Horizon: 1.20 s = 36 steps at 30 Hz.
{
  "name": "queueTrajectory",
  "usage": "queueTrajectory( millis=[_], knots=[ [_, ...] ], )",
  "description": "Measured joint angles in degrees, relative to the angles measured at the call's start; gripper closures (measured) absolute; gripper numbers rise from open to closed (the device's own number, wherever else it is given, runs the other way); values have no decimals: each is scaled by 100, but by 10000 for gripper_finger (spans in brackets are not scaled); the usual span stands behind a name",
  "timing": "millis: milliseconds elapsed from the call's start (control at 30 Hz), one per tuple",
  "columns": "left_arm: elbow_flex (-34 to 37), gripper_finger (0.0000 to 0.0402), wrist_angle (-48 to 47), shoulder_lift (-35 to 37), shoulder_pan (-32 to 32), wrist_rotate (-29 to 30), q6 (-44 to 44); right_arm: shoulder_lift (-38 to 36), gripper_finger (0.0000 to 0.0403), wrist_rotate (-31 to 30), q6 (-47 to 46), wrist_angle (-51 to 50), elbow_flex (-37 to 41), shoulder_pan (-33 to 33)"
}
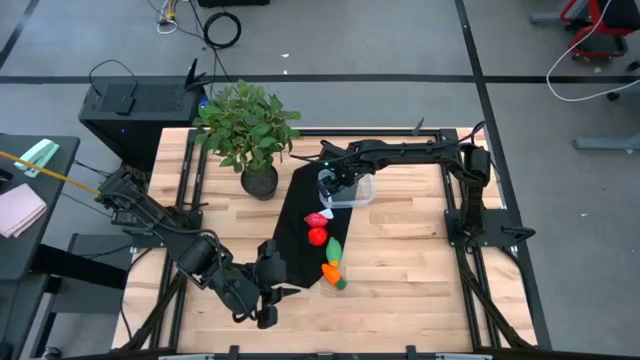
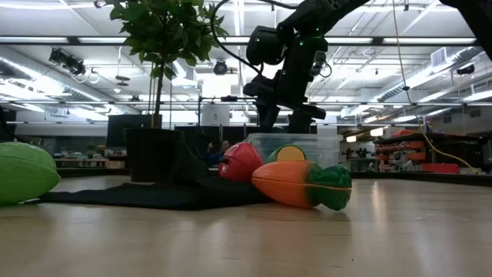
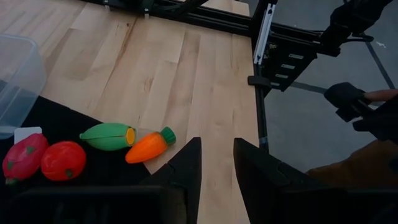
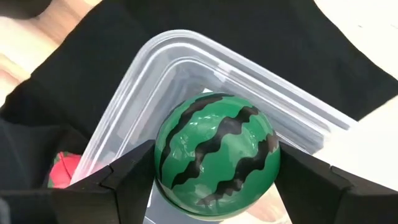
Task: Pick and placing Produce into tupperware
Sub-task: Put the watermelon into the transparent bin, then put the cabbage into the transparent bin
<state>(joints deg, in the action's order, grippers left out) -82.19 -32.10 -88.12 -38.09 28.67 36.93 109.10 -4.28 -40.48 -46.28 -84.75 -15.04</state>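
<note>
My right gripper (image 4: pixel 214 174) is shut on the dark-green striped ball (image 4: pixel 216 163) over the clear tupperware (image 1: pixel 360 192), which stands on a black cloth (image 1: pixel 298 235). On the cloth nearer the front lie two red pieces (image 3: pixel 25 158) (image 3: pixel 62 160), a green oblong piece (image 3: pixel 107 137) and an orange carrot (image 3: pixel 147 147). In the low view a lime-green piece (image 2: pixel 23 171) lies on the table at far left. My left gripper (image 3: pixel 217 163) hangs above the table's near left part, slightly open and holding nothing. My right gripper pinches the striped ball between its two fingers (image 4: pixel 134 171), one on each opposite side (image 4: pixel 163 167) about the ball's middle. The fingers come steeply from above. The ball sits over a corner of the tupperware (image 4: pixel 134 68); whether it touches the bottom I cannot tell.
A leafy potted plant (image 1: pixel 250 130) stands at the cloth's far left corner, close to the tupperware. The black frame rails (image 1: pixel 455 215) run along the table's sides. Bare wood (image 1: pixel 400 270) lies to the right of the cloth.
</note>
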Motion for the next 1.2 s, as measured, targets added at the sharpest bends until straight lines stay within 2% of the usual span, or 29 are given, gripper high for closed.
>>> queueTrajectory(
  millis=[400,733,967,1200],
  knots=[
    [0,301,-9,0,0,0,-7,0,70,138,319,24,0,32],
    [0,301,-11,0,0,0,-4,-63,76,152,491,-50,-1,53],
    [0,301,-51,0,-2,0,-7,-479,80,139,824,-413,-2,180],
    [0,303,-86,0,-2,0,-7,-1392,80,98,1153,-912,-2,805]
  ],
)
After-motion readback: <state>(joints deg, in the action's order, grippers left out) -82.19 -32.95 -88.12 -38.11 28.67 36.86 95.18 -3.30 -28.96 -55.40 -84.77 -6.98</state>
